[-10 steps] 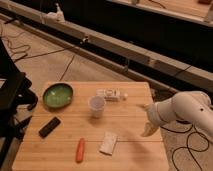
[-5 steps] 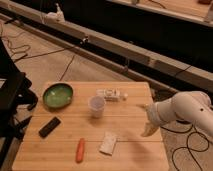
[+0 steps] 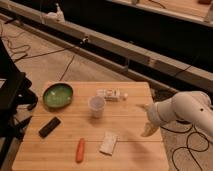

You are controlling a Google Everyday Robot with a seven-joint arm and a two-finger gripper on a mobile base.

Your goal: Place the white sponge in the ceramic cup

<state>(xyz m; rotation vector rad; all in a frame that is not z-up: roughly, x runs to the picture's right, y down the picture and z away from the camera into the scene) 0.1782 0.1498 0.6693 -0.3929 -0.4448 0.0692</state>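
Six things sit on your wooden surface (image 3: 135, 152), and the end effector (image 3: 148, 128) hangs over its right side, pointing downward at a slight tilt from the tip of the white arm (image 3: 187, 109) that reaches in from the right. The end effector is open. Your sponge (image 3: 108, 143) lies flat near the front edge, to the left of the end effector and nearer the front than it, with a stretch of bare wood between the two, so they are not touching. The cup (image 3: 96, 106) stands upright around the middle of the surface, behind the sponge and a little left of it, clearly apart from it. It is further from the end effector than the sponge is. Just left of the sponge you have a carrot (image 3: 80, 150) lying lengthwise, close but not in contact. Further left lies a flat black bar (image 3: 49, 127). At the back left sits the green bowl (image 3: 58, 95), much wider than the cup. Behind the cup and slightly right, near the back edge, lies a clear bottle (image 3: 111, 94) with a white label.
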